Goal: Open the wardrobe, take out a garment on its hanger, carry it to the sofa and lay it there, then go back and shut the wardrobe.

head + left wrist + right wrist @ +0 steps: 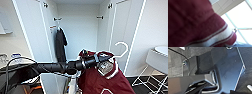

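Note:
The white wardrobe (80, 30) stands in front of me with both doors swung open. My left arm reaches in from the left, and its gripper (106, 60) is shut on the thin white hanger (123, 49), whose curved hook sticks up to the right, free of the rail. On the hanger hangs the maroon garment (100, 81) with its striped collar, out in front of the wardrobe. The left wrist view shows the maroon fabric with white stripes (193, 22) very close. My right gripper (197, 87) sits low among dark robot parts.
A black T-shirt (60, 45) hangs inside the wardrobe at the left. The open right door (122, 27) stands close to the hanger hook. A white chair (155, 62) with a wire frame is at the right. A counter with small items (15, 57) is at the left.

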You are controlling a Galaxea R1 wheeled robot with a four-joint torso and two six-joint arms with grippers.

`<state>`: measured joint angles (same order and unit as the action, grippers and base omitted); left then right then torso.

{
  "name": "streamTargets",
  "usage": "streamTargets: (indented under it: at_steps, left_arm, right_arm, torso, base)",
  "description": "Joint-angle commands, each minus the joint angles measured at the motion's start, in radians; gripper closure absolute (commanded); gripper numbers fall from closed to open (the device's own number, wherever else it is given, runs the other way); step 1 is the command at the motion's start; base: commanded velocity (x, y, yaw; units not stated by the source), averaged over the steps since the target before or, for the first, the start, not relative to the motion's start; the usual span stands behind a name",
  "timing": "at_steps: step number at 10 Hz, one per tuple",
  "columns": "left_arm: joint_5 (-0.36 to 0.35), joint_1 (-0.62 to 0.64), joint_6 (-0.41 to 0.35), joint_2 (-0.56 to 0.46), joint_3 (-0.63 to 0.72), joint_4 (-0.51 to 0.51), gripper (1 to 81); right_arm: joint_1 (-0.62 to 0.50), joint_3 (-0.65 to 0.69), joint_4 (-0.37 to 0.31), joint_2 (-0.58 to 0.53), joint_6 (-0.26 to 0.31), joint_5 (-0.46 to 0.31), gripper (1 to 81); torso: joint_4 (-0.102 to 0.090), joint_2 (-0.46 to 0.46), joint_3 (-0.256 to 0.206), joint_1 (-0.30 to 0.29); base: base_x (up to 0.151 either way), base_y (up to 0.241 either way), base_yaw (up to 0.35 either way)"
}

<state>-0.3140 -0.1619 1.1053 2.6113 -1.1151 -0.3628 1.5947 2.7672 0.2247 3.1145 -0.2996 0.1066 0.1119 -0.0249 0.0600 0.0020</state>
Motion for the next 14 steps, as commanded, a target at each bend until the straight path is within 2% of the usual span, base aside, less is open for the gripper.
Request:
streamTargets:
  at_steps: [1, 3, 6, 8, 14]
  left_arm:
    - [-0.066, 0.177, -0.018, -0.005, 0.023, -0.047, 81.1]
    - [-0.060, 0.095, -0.018, -0.023, 0.044, -0.090, 81.1]
    - [-0.057, -0.020, -0.018, -0.104, 0.044, -0.142, 81.1]
    - [-0.056, -0.032, -0.016, -0.143, 0.053, -0.148, 81.1]
    - [-0.066, -0.032, -0.012, -0.147, 0.063, -0.151, 81.1]
  right_arm:
    - [-0.035, -0.009, 0.005, 0.009, 0.004, -0.048, 1.0]
    - [-0.034, -0.008, 0.007, 0.009, 0.004, -0.048, 1.0]
    - [-0.029, -0.009, 0.008, 0.009, 0.004, -0.034, 1.0]
    - [-0.029, -0.009, 0.008, 0.009, 0.005, -0.034, 1.0]
    - [-0.029, -0.009, 0.007, 0.009, 0.005, -0.034, 1.0]
  torso:
    - [0.000, 0.000, 0.000, 0.000]
    - [0.000, 0.000, 0.000, 0.000]
    - [0.000, 0.000, 0.000, 0.000]
    - [0.000, 0.000, 0.000, 0.000]
    - [0.000, 0.000, 0.000, 0.000]
  base:
    - [0.000, 0.000, 0.000]
    - [0.000, 0.000, 0.000]
    - [0.000, 0.000, 0.000]
    - [0.000, 0.000, 0.000]
    - [0.000, 0.000, 0.000]
